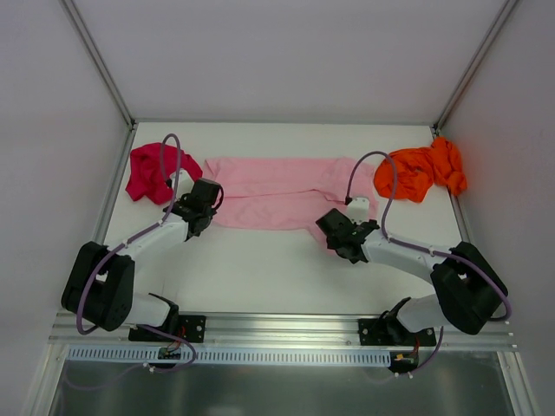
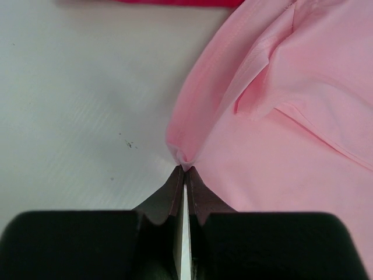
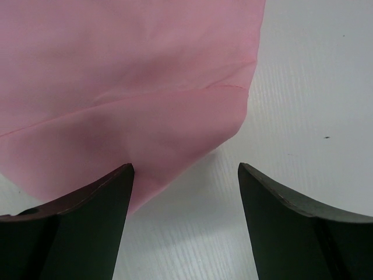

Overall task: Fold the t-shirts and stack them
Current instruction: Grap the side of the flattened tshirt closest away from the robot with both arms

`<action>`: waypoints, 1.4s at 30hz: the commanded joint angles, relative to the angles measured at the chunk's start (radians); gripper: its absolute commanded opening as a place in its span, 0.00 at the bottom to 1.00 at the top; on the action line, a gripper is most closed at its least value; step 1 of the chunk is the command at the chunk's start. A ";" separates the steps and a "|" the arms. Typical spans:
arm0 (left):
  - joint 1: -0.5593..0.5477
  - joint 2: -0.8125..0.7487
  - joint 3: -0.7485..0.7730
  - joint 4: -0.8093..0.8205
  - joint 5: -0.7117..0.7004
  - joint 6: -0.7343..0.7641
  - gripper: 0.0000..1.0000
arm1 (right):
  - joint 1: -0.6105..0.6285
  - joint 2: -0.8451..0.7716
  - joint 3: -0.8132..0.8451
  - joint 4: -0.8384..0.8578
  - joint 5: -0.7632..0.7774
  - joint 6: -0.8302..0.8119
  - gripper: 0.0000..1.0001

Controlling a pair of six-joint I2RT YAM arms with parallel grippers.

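Note:
The light pink t-shirt (image 1: 277,191) lies spread across the middle of the table, folded lengthwise. My left gripper (image 1: 206,201) is shut on its left edge; in the left wrist view the pink t-shirt (image 2: 280,140) is pinched in a small fold at my left gripper (image 2: 185,169). My right gripper (image 1: 334,227) is open just off the shirt's near right corner; in the right wrist view that pink t-shirt corner (image 3: 128,87) lies ahead of my right gripper (image 3: 185,169). The magenta-red t-shirt (image 1: 154,172) is bunched at the far left. The orange t-shirt (image 1: 422,171) is bunched at the far right.
White walls with metal posts enclose the table on three sides. A metal rail (image 1: 277,328) runs along the near edge by the arm bases. Bare white tabletop (image 1: 260,269) lies between the arms.

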 commanded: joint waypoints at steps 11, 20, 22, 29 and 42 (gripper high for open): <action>-0.003 -0.063 -0.024 0.019 -0.042 0.021 0.00 | -0.040 0.024 -0.042 0.148 -0.066 0.014 0.14; -0.010 -0.055 -0.033 0.039 -0.041 0.034 0.00 | -0.030 -0.006 -0.067 0.252 -0.065 -0.044 0.01; -0.019 -0.048 -0.033 0.049 -0.041 0.038 0.00 | -0.026 -0.011 -0.038 0.249 -0.048 -0.078 0.01; -0.045 -0.031 -0.024 0.054 -0.060 0.049 0.00 | 0.008 -0.028 0.210 0.051 0.133 -0.183 0.01; -0.051 -0.054 -0.027 0.052 -0.068 0.058 0.00 | 0.005 -0.002 0.369 -0.055 0.282 -0.274 0.01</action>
